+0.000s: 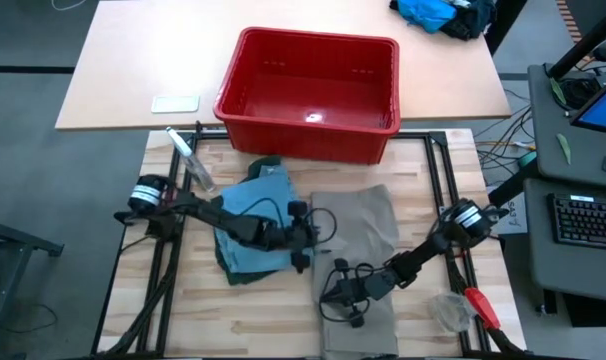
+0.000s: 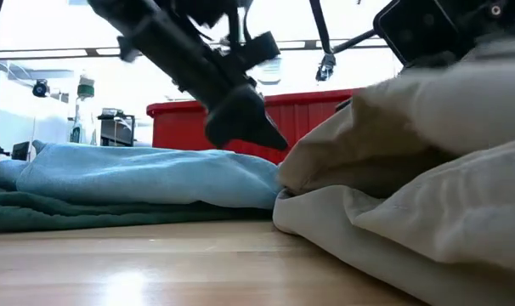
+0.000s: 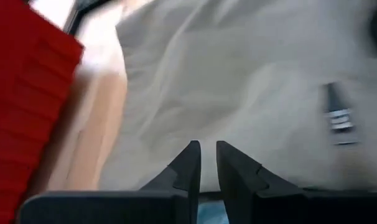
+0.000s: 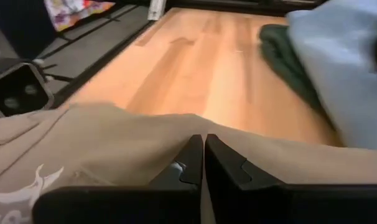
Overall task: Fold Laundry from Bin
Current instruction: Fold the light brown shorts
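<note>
Khaki piece (image 2: 410, 170) nearest — right end effector (image 1: 335, 292) pinches its fold; left end effector (image 1: 305, 240), nearly closed, reaches low over its edge.

No wording, number or brand name can be read in any view. One mark is a small white printed emblem (image 4: 28, 186), shaped like a bird or a wing, on the soft khaki-taupe cloth garment (image 4: 114, 140); letters under it are cut off, unreadable.
</note>
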`<action>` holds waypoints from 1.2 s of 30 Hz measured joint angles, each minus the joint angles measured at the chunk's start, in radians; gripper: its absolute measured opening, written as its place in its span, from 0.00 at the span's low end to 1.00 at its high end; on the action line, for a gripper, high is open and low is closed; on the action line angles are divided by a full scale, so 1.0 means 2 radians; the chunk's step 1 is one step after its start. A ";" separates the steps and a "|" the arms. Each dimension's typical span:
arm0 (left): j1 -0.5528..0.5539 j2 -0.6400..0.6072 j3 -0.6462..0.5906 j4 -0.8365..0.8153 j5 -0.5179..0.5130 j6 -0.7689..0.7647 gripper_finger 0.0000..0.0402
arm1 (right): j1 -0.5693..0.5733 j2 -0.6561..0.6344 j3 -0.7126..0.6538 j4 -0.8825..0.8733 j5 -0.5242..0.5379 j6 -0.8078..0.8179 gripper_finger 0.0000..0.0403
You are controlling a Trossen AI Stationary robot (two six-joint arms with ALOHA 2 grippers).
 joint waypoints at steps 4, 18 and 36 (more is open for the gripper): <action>0.020 0.025 0.000 0.030 0.061 -0.002 0.06 | 0.000 0.007 0.014 -0.001 -0.022 0.001 0.02; 0.026 0.076 0.001 0.054 0.008 -0.048 0.00 | 0.023 -0.101 0.015 -0.128 -0.022 0.009 0.02; 0.053 0.077 0.001 0.048 -0.021 -0.082 0.00 | 0.027 -0.017 0.032 -0.157 -0.110 0.080 0.02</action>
